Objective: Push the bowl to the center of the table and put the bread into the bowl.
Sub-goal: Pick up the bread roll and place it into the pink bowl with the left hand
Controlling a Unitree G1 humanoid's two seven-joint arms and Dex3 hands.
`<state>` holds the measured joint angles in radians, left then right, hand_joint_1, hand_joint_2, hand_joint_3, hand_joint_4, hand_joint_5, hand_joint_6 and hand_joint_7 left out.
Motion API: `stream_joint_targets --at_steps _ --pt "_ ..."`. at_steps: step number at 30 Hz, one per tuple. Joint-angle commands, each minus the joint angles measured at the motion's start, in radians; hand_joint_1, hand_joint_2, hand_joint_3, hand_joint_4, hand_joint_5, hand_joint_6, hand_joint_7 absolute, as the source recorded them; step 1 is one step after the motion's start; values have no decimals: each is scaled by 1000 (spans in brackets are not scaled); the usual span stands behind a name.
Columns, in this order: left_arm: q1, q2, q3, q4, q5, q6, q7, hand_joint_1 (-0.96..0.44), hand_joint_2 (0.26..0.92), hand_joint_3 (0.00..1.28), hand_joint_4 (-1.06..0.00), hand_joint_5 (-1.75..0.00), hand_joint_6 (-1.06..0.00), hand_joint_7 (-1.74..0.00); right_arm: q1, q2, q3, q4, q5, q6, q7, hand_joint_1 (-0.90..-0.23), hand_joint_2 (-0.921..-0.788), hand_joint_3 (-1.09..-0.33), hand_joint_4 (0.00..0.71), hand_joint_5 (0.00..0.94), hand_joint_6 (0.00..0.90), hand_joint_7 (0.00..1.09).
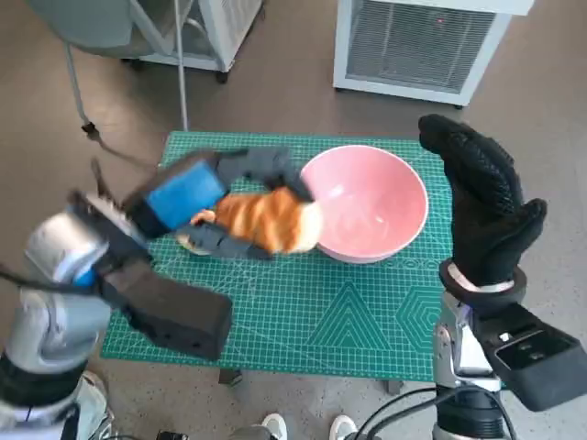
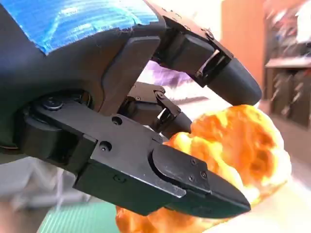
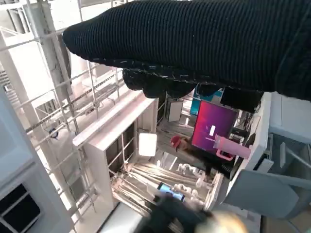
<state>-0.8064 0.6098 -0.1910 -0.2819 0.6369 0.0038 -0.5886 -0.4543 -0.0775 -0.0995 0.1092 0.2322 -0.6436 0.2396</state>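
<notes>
From the head view, much of the bread (image 1: 275,220) was covered: the left hand (image 1: 215,197) wrapped it, fingers (image 1: 266,165) over the far side and the thumb under the near side, clamped tight. Where bread met bowl (image 1: 367,203) was hard to read; its end sat right at the pink rim, touching or just overlapping, I could not tell which. The bread's underside was hidden too, but it was held up clear of the green mat (image 1: 348,312). The bowl sat on the mat, a little right of middle, nothing visible in it. The right hand (image 1: 481,206) stood upright beside the bowl, apart from it, fingers straight and close together, holding nothing. A white grilled unit (image 1: 422,41) stood on the floor past the table. The left wrist view gave the grip up close: black fingers (image 2: 228,77) above and below the orange crust (image 2: 243,145). The right wrist view showed only the glove (image 3: 194,43) over blurred white shelving (image 3: 112,141).
</notes>
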Motion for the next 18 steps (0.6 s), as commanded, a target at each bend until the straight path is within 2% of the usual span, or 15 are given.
stream_joint_targets --at_steps 1,5,6,12,18 --pt "-127 -52 -65 100 50 -38 40 1 905 64 -737 -1074 -648 -1205 28 -10 -5 -6 11 12 11 -435 -921 -582 369 17 -1 802" --pt "-209 -113 -130 224 110 -62 99 2 917 90 -627 -1245 -648 -1145 35 -13 -11 -4 13 6 13 -441 -921 -576 377 21 -1 794" --pt "-237 -135 -152 282 129 -73 124 2 914 95 -623 -1231 -652 -1162 38 -13 -12 -6 11 5 11 -444 -921 -575 378 22 -1 794" --pt "-331 -215 -225 523 194 -117 242 1 902 79 -711 -1210 -664 -1070 47 -11 -16 -13 -1 0 2 -451 -921 -567 379 22 -1 786" --pt "-386 -285 -276 778 210 -166 355 1 913 48 -759 -1147 -637 -1105 57 -10 -21 -18 -21 -9 -10 -448 -921 -564 381 24 -1 784"
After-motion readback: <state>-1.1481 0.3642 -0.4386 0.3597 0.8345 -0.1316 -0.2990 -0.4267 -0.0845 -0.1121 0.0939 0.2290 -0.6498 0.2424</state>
